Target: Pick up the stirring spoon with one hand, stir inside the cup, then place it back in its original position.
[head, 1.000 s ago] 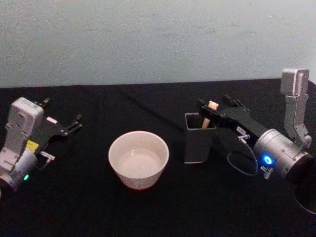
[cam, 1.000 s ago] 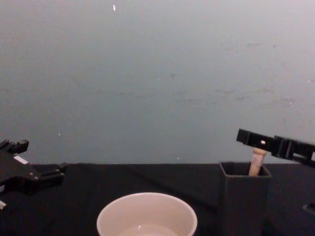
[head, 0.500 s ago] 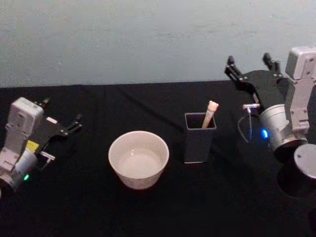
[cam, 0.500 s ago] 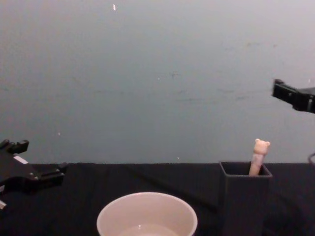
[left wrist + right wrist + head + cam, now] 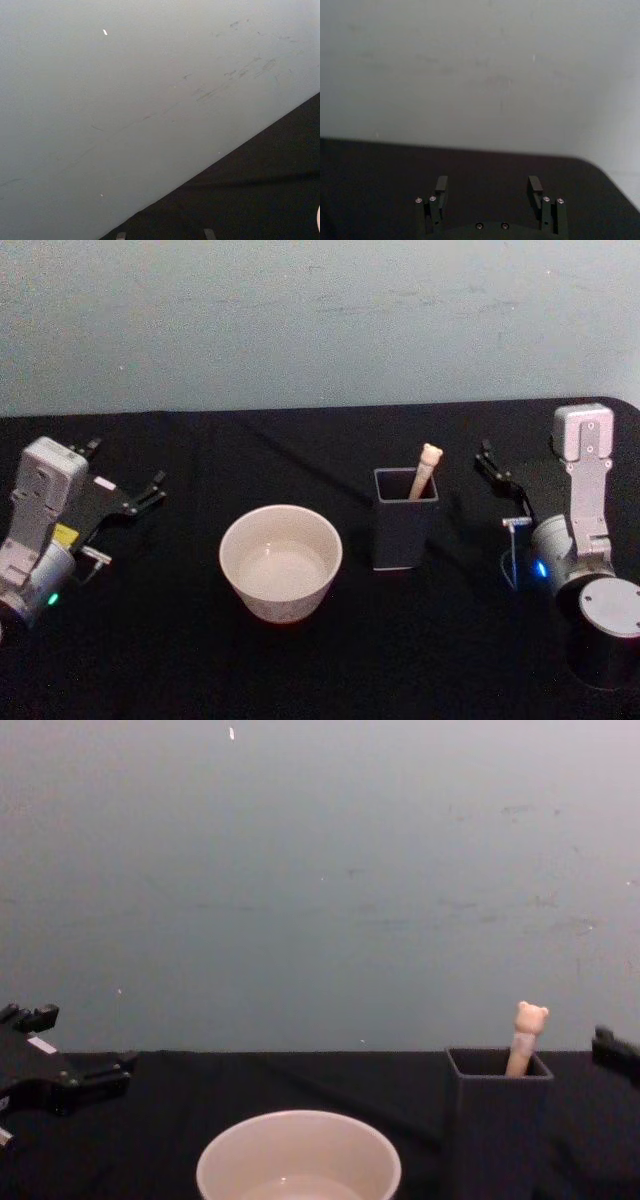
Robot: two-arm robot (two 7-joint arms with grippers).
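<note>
The stirring spoon (image 5: 424, 472) stands in the dark grey holder (image 5: 403, 525), its cream handle and bear head (image 5: 531, 1017) sticking out above the rim. Left of the holder sits the cream cup (image 5: 281, 562), also seen low in the chest view as the cup (image 5: 298, 1160). My right gripper (image 5: 488, 184) is open and holds nothing; it is moving well above the table to the right of the holder, one fingertip (image 5: 489, 460) pointing away from me. My left gripper (image 5: 125, 468) rests open at the far left, well clear of the cup.
A black cloth (image 5: 330, 660) covers the table, and a pale wall (image 5: 320, 320) runs behind it. The table's far right corner (image 5: 615, 405) is close to the right arm. Open cloth lies in front of the cup and holder.
The right gripper, earlier around the spoon handle, has come off it, lifted back to the right and is still moving, well above the table to the right of the holder. The spoon stays in the holder. The left arm has not moved.
</note>
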